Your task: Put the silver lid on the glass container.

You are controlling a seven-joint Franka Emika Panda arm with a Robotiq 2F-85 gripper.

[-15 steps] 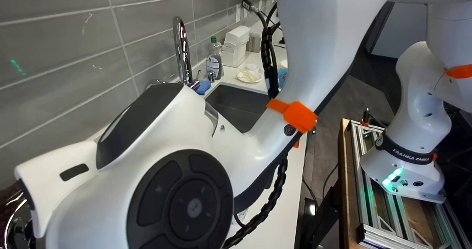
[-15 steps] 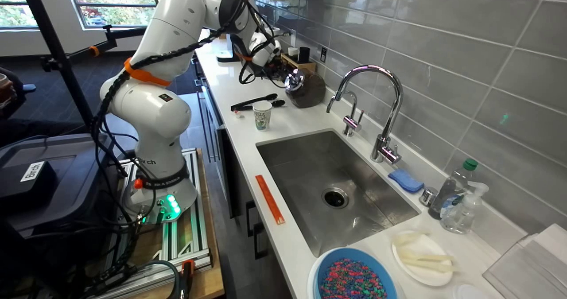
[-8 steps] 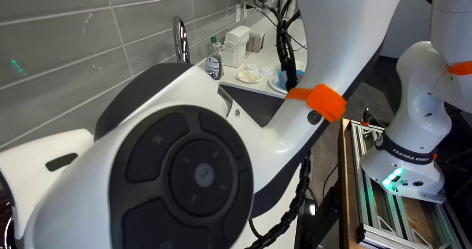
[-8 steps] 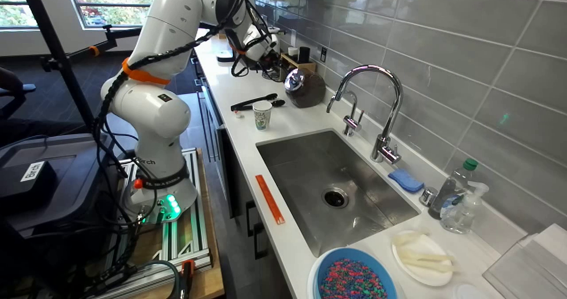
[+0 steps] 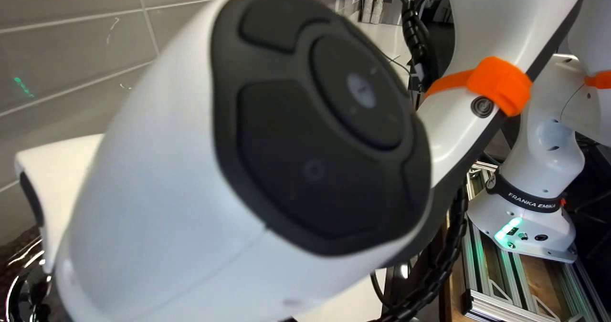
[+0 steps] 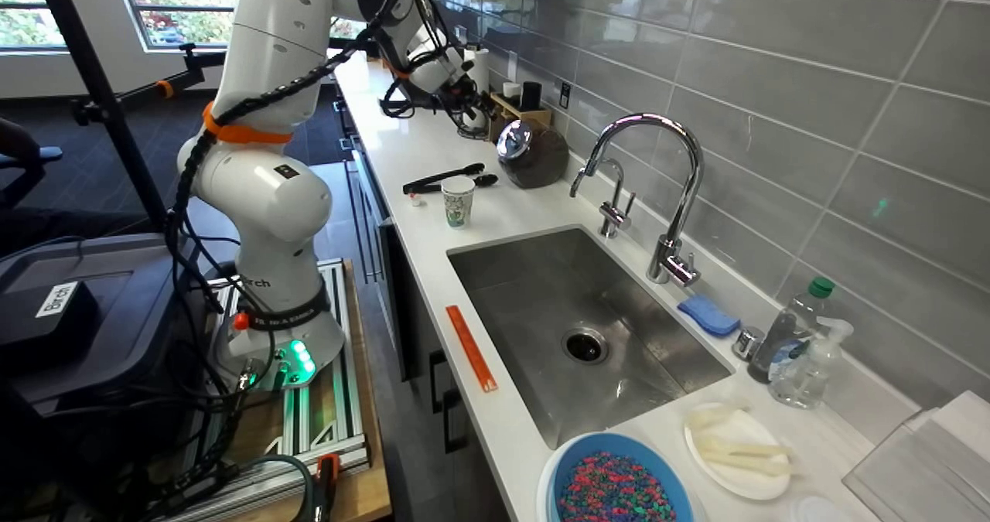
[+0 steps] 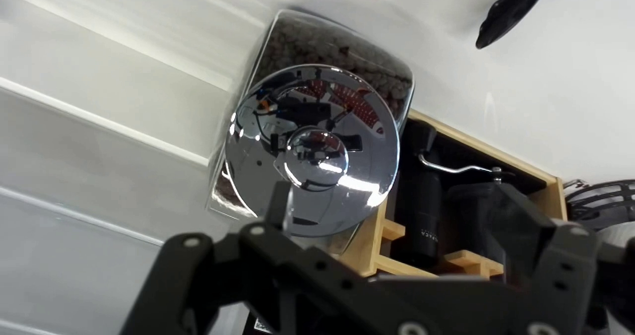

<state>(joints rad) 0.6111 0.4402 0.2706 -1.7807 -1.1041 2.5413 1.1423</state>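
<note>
In wrist view: lid (image 7: 313, 154) on container (image 7: 337, 47), box (image 7: 367, 248) close at container's right, hand (image 7: 397, 206) near both. In exterior view: tongs (image 6: 442, 177) on desk (image 6: 526, 209), left of container; cup (image 6: 457, 201) just before tongs, beyond sink (image 6: 510, 321). Tap (image 6: 613, 214) and faucet (image 6: 666, 255) at sink's right edge; sponge (image 6: 708, 315) nearer, bottles (image 6: 808, 371) nearest. Strip (image 6: 472, 349) left of sink, along desk's front. Bowl (image 6: 611, 442) at sink's near end, plate (image 6: 742, 487) at bowl's right, before bottles.

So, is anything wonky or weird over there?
Yes, a bit. In an exterior view, the silver lid on the glass container slants instead of lying level, though I can't tell whether it's meant to. Pale strips also poke past the rim of their white plate.
</note>
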